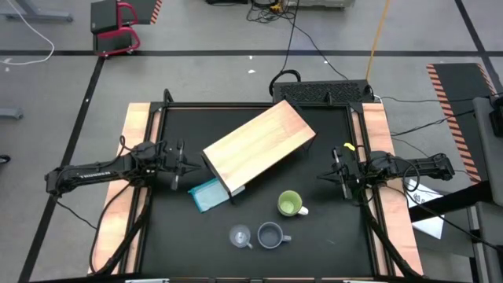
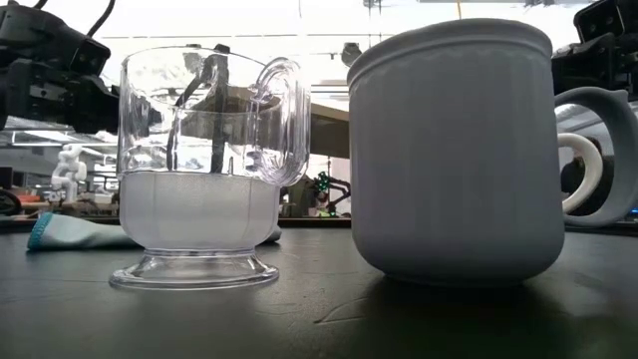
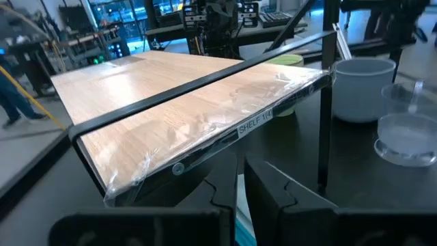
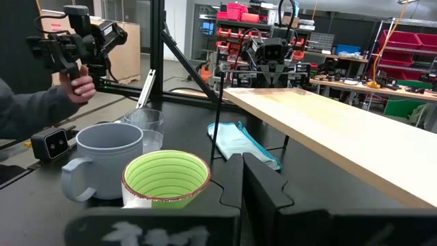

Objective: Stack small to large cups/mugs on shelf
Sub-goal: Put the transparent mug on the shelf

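The light-wood shelf [image 1: 259, 149] stands slantwise mid-table on dark legs; it also shows in the left wrist view [image 3: 191, 109] and the right wrist view [image 4: 341, 130]. The light-green mug [image 1: 290, 204] stands upright in front of the shelf. The grey-blue mug [image 1: 270, 235] and the clear glass cup [image 1: 240, 236] stand upright side by side near the front edge, close up in the low view [image 2: 454, 150] [image 2: 199, 199]. My left gripper [image 1: 182, 163] is shut and empty left of the shelf. My right gripper [image 1: 336, 167] is shut and empty right of it.
A crumpled teal cloth [image 1: 208, 194] lies at the shelf's near left corner. Beyond the table, a person's hand [image 4: 82, 85] holds a dark device. Bare black tabletop [image 1: 330, 228] lies right of the mugs.
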### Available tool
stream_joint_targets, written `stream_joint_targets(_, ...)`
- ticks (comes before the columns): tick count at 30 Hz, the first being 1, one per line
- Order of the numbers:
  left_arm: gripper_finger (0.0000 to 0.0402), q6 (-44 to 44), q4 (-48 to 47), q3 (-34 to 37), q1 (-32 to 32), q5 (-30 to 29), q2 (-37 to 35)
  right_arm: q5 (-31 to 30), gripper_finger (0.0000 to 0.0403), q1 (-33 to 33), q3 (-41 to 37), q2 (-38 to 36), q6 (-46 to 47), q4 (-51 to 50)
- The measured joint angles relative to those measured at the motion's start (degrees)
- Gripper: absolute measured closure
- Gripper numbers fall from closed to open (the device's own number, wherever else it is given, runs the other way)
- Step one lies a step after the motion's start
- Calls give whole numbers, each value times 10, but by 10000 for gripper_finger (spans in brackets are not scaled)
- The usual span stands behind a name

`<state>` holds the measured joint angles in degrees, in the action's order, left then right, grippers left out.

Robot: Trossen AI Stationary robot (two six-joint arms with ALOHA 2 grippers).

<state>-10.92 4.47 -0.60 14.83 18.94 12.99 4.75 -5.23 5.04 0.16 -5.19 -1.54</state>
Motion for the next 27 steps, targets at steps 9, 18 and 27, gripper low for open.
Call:
stream_joint_targets(9,371,36,5,0,0,0,0,0,403,0,0,0,0,0)
stream_joint_targets(18,371,50,2,0,0,0,0,0,403,0,0,0,0,0)
stream_joint_targets(27,371,54,17,0,0,0,0,0,403,0,0,0,0,0)
